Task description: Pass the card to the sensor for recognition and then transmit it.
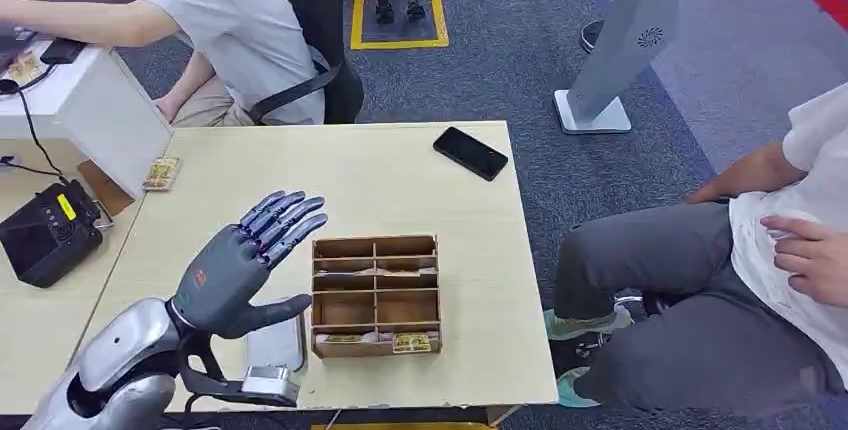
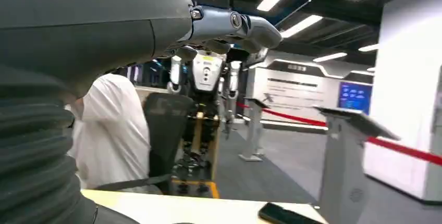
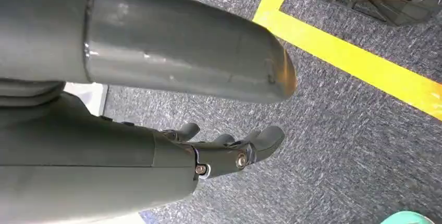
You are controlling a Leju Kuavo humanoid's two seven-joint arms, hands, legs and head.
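A wooden sorting box with several compartments stands near the table's front edge; cards lie in its front slots. Just left of the box, at the front edge, sits a flat white device. My left hand hovers above the table to the left of the box, fingers spread and straight, holding nothing. In the left wrist view that hand points out over the table, its fingers empty. My right hand hangs over the carpet beside my body, its fingers loosely apart with nothing in them.
A black phone lies at the table's far right corner. A small card stack sits at the far left edge, a black controller on the neighbouring desk. One person sits behind the table, another to its right. A grey kiosk stands beyond.
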